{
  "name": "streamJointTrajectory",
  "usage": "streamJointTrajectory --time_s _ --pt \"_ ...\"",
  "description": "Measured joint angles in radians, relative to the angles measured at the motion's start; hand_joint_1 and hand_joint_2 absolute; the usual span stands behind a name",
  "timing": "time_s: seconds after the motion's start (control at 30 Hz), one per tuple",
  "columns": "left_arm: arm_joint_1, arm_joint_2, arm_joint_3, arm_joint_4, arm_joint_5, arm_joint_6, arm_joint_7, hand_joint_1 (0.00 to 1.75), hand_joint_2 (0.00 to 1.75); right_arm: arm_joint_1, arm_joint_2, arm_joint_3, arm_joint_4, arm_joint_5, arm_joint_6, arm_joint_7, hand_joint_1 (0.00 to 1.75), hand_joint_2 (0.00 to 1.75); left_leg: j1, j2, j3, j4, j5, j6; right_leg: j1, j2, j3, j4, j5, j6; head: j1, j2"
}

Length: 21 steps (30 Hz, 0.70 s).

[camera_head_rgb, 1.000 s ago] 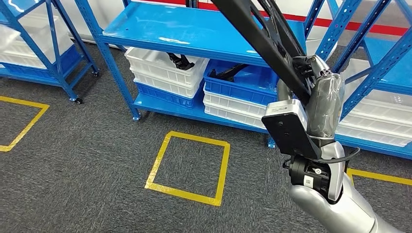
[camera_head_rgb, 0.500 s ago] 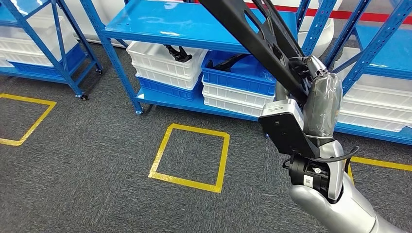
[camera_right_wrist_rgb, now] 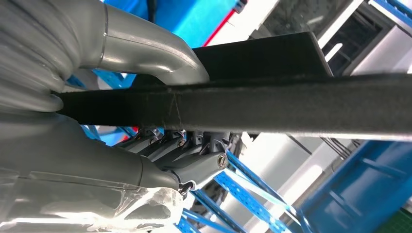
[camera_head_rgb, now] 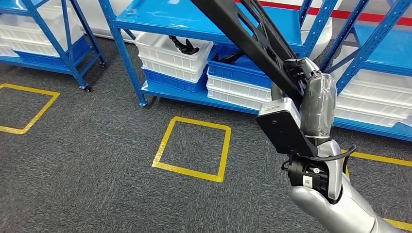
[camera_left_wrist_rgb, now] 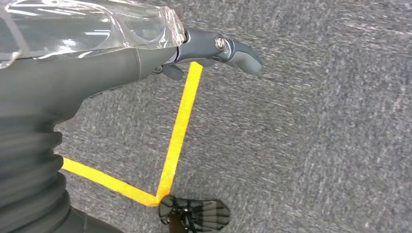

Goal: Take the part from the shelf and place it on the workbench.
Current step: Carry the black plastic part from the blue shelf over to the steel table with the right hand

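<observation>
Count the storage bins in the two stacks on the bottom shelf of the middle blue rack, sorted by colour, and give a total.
White bins: 4
Blue bins: 2
Total: 6

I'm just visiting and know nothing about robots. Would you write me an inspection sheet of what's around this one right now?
Surface: grey carpet floor with a yellow tape square; no workbench seen.
Job's things: long black part held up in the right hand.
Clutter: white bins and a blue bin on the shelf, black parts inside.
Hands: right hand grips the part; left hand holds nothing, above the floor.
Cables: black cable at the right wrist.
Surroundings: blue shelves, more yellow tape.
</observation>
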Motion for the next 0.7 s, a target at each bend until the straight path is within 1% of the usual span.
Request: streamJointTrajectory --time_s 0.03,0.07,0.1,0.13,0.17,0.2,0.23,0.27,0.3,0.33,0.37,0.4,0.43,0.47,0.5,0.53,0.57,0.6,0.63,0.67,0.7 --pt "0.000 0.000 0.000 0.000 0.000 0.001 0.000 0.00 1.75 -0.002 0.000 0.001 0.000 -0.005 0.003 -0.001 1.75 1.75 -0.001 0.000 -0.005 0.001 0.005 -0.003 0.002 0.000 0.055 -0.074 0.014 -0.005 0.000 0.000" --pt "0.000 0.000 0.000 0.000 0.000 0.001 0.001 0.00 1.75 -0.004 0.000 0.001 0.000 -0.008 0.005 -0.001 1.75 1.75 -0.003 -0.001 -0.009 0.001 0.010 -0.007 0.005 0.000 0.103 -0.147 0.017 -0.011 0.000 0.000" --pt "0.000 0.000 0.000 0.000 0.001 0.002 0.001 0.00 1.75 -0.006 0.000 0.002 0.000 -0.011 0.007 -0.002 1.75 1.75 -0.004 -0.001 -0.012 0.002 0.015 -0.012 0.008 0.000 0.137 -0.200 0.013 -0.015 -0.001 0.000" --pt "0.000 0.000 0.000 0.000 0.002 0.002 0.002 0.00 1.75 -0.008 0.000 0.003 0.000 -0.012 0.009 -0.003 1.75 1.75 -0.004 0.000 -0.015 0.002 0.021 -0.018 0.011 0.000 0.153 -0.231 0.006 -0.019 -0.001 0.000" --pt "0.001 0.000 0.000 0.000 0.003 0.002 0.002 0.00 1.75 -0.009 0.000 0.004 0.000 -0.012 0.010 -0.005 1.75 1.75 -0.006 0.000 -0.019 0.002 0.026 -0.025 0.012 0.000 0.154 -0.244 0.003 -0.023 -0.001 0.000" --pt "0.002 0.000 0.000 0.000 0.004 0.002 0.003 0.00 1.75 -0.009 0.000 0.005 0.000 -0.013 0.012 -0.007 1.75 1.75 -0.005 0.001 -0.023 0.005 0.027 -0.031 0.009 -0.001 0.151 -0.248 0.004 -0.027 -0.001 0.000" --pt "0.002 0.000 0.000 0.000 0.004 0.002 0.004 0.00 1.75 -0.009 0.001 0.006 0.000 -0.013 0.013 -0.008 1.75 1.75 -0.005 0.002 -0.032 0.019 0.015 -0.036 0.006 -0.001 0.148 -0.252 0.006 -0.033 -0.002 0.000" --pt "0.003 0.000 0.000 0.000 0.005 0.002 0.004 0.00 1.75 -0.009 0.001 0.007 0.000 -0.012 0.014 -0.009 1.75 1.75 -0.004 0.002 -0.047 0.053 -0.009 -0.041 0.003 -0.002 0.145 -0.254 0.011 -0.039 -0.004 0.000" --pt "0.004 0.001 0.000 0.000 0.005 0.002 0.005 0.00 1.75 -0.009 0.001 0.007 0.000 -0.012 0.015 -0.009 1.75 1.75 -0.002 0.002 -0.069 0.108 -0.046 -0.046 0.001 -0.002 0.140 -0.255 0.015 -0.044 -0.006 0.000" --pt "0.005 0.002 0.000 0.000 0.006 0.002 0.006 0.00 1.75 -0.008 0.001 0.008 0.000 -0.012 0.015 -0.010 1.75 1.75 -0.002 0.002 -0.097 0.180 -0.087 -0.052 0.001 -0.002 0.136 -0.255 0.019 -0.048 -0.008 0.000" --pt "0.006 0.002 0.000 0.000 0.007 0.002 0.008 0.00 1.75 -0.007 0.001 0.010 0.000 -0.012 0.016 -0.010 1.75 1.75 -0.001 0.002 -0.123 0.252 -0.120 -0.056 0.002 -0.003 0.132 -0.255 0.023 -0.050 -0.009 0.000" --pt "0.006 0.003 0.000 0.000 0.007 0.002 0.009 0.00 1.75 -0.006 0.001 0.012 0.000 -0.012 0.016 -0.010 1.75 1.75 -0.001 0.002 -0.139 0.301 -0.137 -0.059 0.003 -0.002 0.128 -0.254 0.026 -0.050 -0.009 0.000" --pt "0.007 0.003 0.000 0.000 0.007 0.002 0.010 0.00 1.75 -0.006 0.001 0.014 0.000 -0.013 0.016 -0.010 1.75 1.75 -0.001 0.002 -0.137 0.316 -0.135 -0.061 0.003 -0.002 0.125 -0.254 0.028 -0.050 -0.010 0.000" --pt "0.007 0.003 0.000 0.000 0.008 0.002 0.011 0.00 1.75 -0.005 0.001 0.015 0.000 -0.013 0.016 -0.010 1.75 1.75 -0.001 0.002 -0.116 0.289 -0.115 -0.060 0.004 -0.002 0.123 -0.253 0.030 -0.049 -0.010 0.000" --pt "0.006 0.003 0.000 0.000 0.008 0.002 0.011 0.00 1.75 -0.005 0.001 0.016 0.000 -0.015 0.016 -0.011 1.75 1.75 -0.001 0.002 -0.076 0.224 -0.084 -0.057 0.004 -0.002 0.122 -0.253 0.031 -0.048 -0.010 0.000" --pt "0.006 0.004 0.000 0.000 0.009 0.002 0.011 0.00 1.75 -0.005 0.001 0.016 0.000 -0.017 0.016 -0.011 1.75 1.75 -0.003 0.002 -0.030 0.146 -0.058 -0.052 0.006 -0.002 0.122 -0.252 0.032 -0.047 -0.010 0.000" --pt "0.005 0.005 0.000 0.000 0.009 0.002 0.011 0.00 1.75 -0.005 0.001 0.016 0.000 -0.018 0.016 -0.011 1.75 1.75 -0.006 0.002 0.009 0.076 -0.038 -0.046 0.008 -0.002 0.120 -0.252 0.033 -0.045 -0.011 0.000" --pt "0.005 0.006 0.000 0.000 0.009 0.002 0.011 0.00 1.75 -0.005 0.001 0.016 -0.001 -0.020 0.017 -0.012 1.75 1.75 -0.009 0.002 0.034 0.028 -0.029 -0.039 0.010 -0.003 0.119 -0.251 0.034 -0.041 -0.011 0.000" --pt "0.004 0.006 0.000 0.000 0.009 0.002 0.011 0.00 1.75 -0.006 0.001 0.016 -0.001 -0.020 0.018 -0.012 1.75 1.75 -0.011 0.002 0.042 0.007 -0.030 -0.033 0.011 -0.003 0.116 -0.250 0.036 -0.038 -0.011 0.000" --pt "0.005 0.006 0.000 0.000 0.009 0.002 0.011 0.00 1.75 -0.006 0.001 0.016 -0.001 -0.021 0.018 -0.012 1.75 1.75 -0.012 0.001 0.042 0.001 -0.029 -0.028 0.013 -0.003 0.113 -0.250 0.038 -0.034 -0.011 0.000" --pt "0.005 0.007 0.000 0.000 0.008 0.002 0.011 0.00 1.75 -0.006 0.001 0.016 -0.001 -0.021 0.019 -0.012 1.75 1.75 -0.009 0.000 0.040 -0.002 -0.027 -0.022 0.013 -0.004 0.110 -0.248 0.037 -0.029 -0.011 0.000"
